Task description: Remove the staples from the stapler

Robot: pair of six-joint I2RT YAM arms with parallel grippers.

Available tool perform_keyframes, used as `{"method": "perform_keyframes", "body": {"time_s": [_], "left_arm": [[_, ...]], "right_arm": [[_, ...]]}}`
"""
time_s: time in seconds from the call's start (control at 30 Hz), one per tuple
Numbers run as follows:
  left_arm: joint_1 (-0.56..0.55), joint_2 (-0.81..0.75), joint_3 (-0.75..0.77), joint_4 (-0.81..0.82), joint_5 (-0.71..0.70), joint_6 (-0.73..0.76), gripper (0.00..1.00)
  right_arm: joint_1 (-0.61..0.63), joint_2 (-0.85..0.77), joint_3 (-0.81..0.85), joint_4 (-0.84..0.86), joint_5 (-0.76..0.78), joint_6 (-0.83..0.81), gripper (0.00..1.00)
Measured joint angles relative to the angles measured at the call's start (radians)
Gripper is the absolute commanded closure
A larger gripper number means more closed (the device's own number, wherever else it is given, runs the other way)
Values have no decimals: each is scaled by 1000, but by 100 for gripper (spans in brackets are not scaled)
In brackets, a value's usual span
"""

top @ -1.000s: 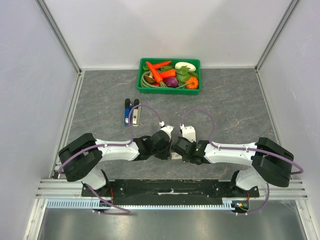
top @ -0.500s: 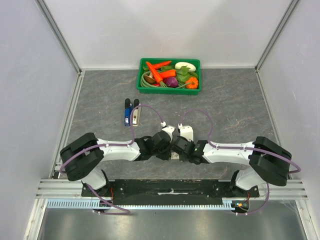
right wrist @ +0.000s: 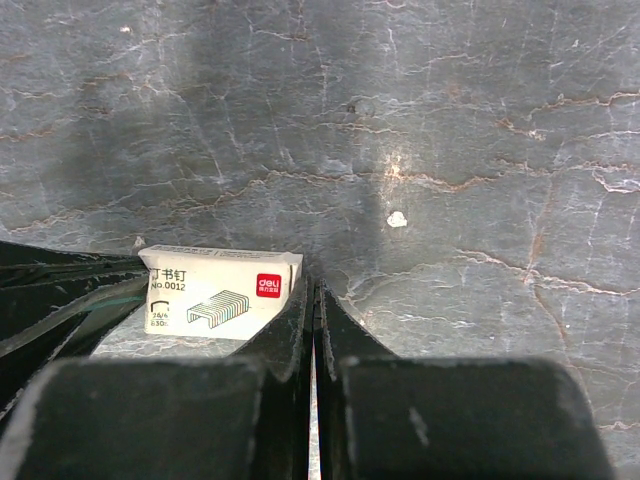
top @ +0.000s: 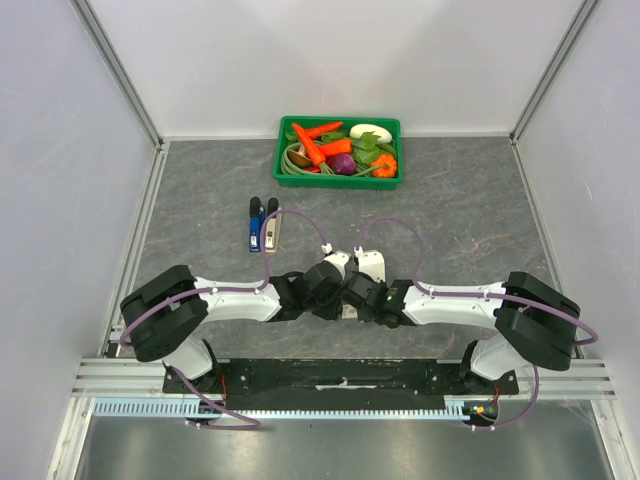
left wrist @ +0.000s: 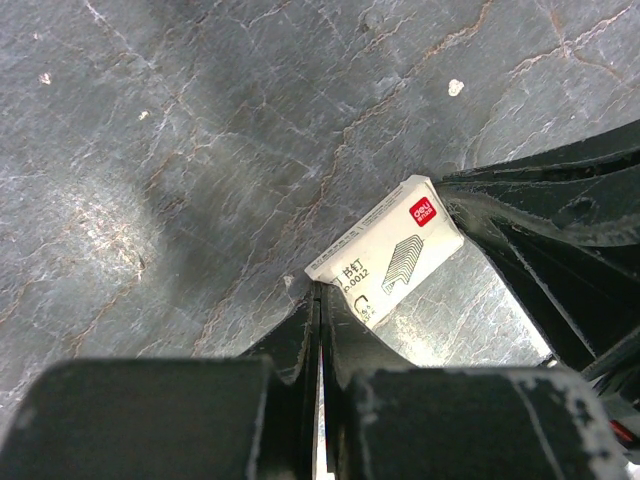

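A blue and black stapler (top: 257,225) lies on the grey table with a silvery part (top: 272,232) beside it, left of centre and far from both grippers. A small white staple box (left wrist: 385,265) lies between the two grippers; it also shows in the right wrist view (right wrist: 220,292). My left gripper (left wrist: 320,287) is shut with its tips against the box's near corner. My right gripper (right wrist: 312,285) is shut with its tips against the box's right end. In the top view both grippers meet (top: 346,296) and hide most of the box.
A green tray (top: 392,124) of toy vegetables stands at the back centre. White walls with metal rails close the table left, right and behind. Purple cables loop above both wrists.
The right gripper has shifted slightly left, closer to the left gripper. The left arm and the stapler have not visibly moved.
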Motion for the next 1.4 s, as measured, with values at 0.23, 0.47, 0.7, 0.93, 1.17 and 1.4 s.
{"method": "perform_keyframes", "body": {"time_s": [0.23,0.47,0.7,0.93,1.17,1.4], "left_arm": [[-4,-4,1,-7,-16,0,86],[-16,-39,1,-71,-55,6,73],[-19,-158,11,-203,-142,30,67],[-19,-353,22,-303,-214,37,60],[-20,-599,24,-384,-245,39,54],[-20,-765,36,-459,-287,39,54]], "right_arm": [[4,-2,0,-4,11,3,87],[10,-43,-1,-46,32,-6,78],[9,-107,11,-116,71,-40,71],[10,-175,13,-128,-5,-106,66],[58,-147,27,-91,-126,-130,57],[169,-21,79,-30,-147,-73,52]]}}
